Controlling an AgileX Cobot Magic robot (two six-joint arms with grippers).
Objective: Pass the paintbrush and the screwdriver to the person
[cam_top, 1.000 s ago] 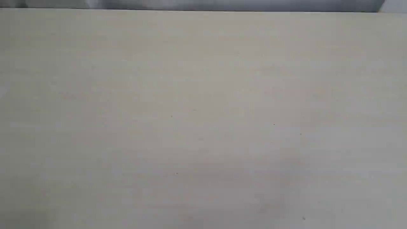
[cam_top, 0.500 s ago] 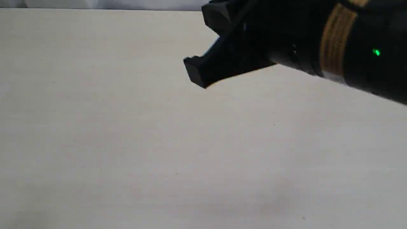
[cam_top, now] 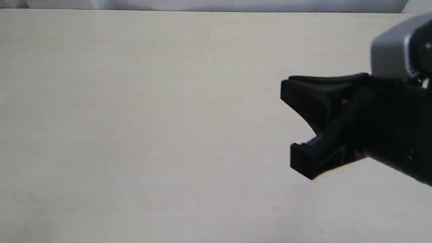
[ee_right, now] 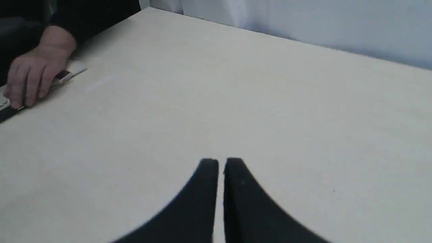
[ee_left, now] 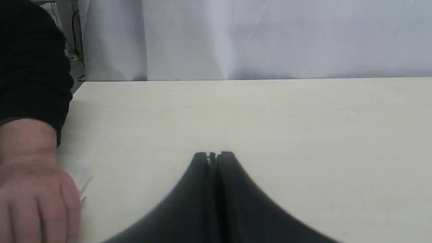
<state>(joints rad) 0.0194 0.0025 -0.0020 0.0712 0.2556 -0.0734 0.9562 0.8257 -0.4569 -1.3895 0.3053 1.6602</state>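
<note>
The person's hand, in a dark sleeve, lies palm down on the table at its far left edge, and it shows again close by as the hand. Under its fingers lies a blurred pale-silver and dark object; I cannot tell whether it is the paintbrush or the screwdriver. My right gripper hovers over bare table, jaws almost touching and holding nothing, and it appears at the right as the right gripper. My left gripper is shut and empty, to the right of the hand.
The pale tabletop fills the exterior view. A white curtain hangs behind the table's far edge. The right arm's grey wrist camera housing sits at the right border.
The right arm was out of the exterior view a second ago, came in along the top half a second ago, and is now lower and farther right.
</note>
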